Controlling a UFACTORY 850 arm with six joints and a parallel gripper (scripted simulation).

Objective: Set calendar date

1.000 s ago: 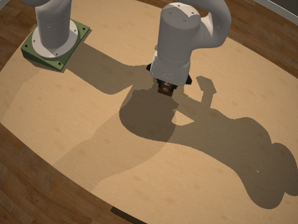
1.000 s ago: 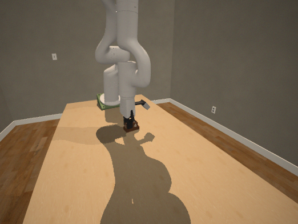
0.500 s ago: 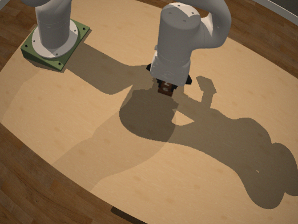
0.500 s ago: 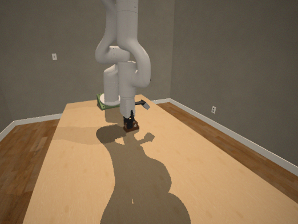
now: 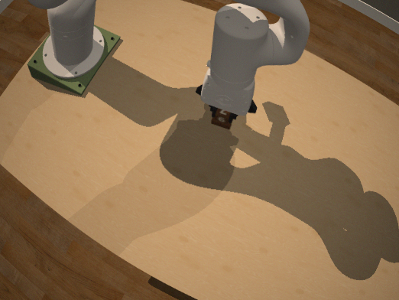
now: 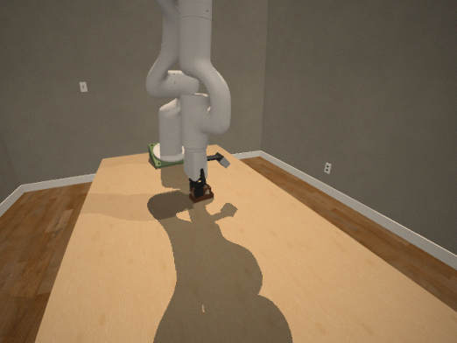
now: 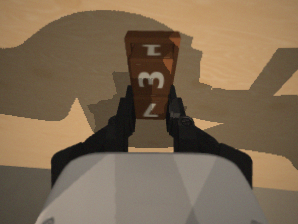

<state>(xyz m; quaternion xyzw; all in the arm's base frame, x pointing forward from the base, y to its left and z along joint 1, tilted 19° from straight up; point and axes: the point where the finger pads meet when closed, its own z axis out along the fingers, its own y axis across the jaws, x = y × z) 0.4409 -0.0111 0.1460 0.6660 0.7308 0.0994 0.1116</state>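
The brown calendar tray (image 7: 152,70) stands on the table under my wrist, its long side running away from the wrist camera. White digits show on the brown faces in a row: a sideways 1 at the far end, a 3 in the middle, a 7 nearest. My gripper (image 7: 150,95) is shut on the near cube with the 7 (image 7: 150,109), one black finger on each side. In the top view the tray (image 5: 222,119) peeks out below the wrist. In the exterior view the gripper (image 6: 199,183) reaches straight down into the tray (image 6: 202,197). The month side is not readable.
The arm's green base plate (image 5: 74,57) is at the table's far left corner. The wrist camera bracket (image 6: 220,160) sticks out to the right of the arm. Wood floor surrounds the table.
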